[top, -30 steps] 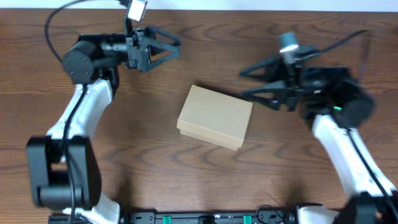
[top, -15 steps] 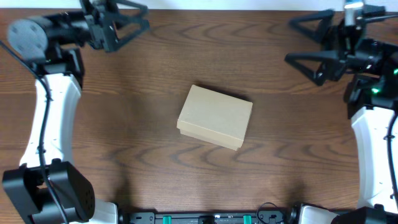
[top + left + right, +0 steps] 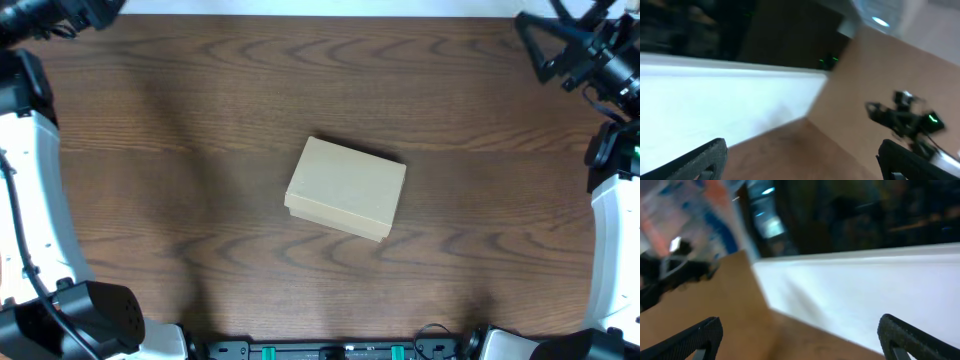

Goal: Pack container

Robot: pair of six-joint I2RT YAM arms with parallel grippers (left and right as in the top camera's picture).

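Observation:
The container (image 3: 346, 188), a small tan cardboard box with its lid down, lies turned a little on the middle of the dark wood table (image 3: 200, 150). It shows in neither wrist view. My left gripper (image 3: 802, 162) is open and empty, its fingers wide apart over the table's far edge. In the overhead view only its dark body shows, at the top left corner. My right gripper (image 3: 805, 337) is open and empty too. In the overhead view it (image 3: 556, 42) sits at the top right corner, far from the box.
A white strip (image 3: 715, 100) runs along the table's far edge, with dark clutter behind it. My right arm (image 3: 905, 120) shows in the left wrist view. My white arm links (image 3: 35, 200) run down both sides of the table.
Both grippers have swung outward and back from near the box to the far table corners. The box has not moved.

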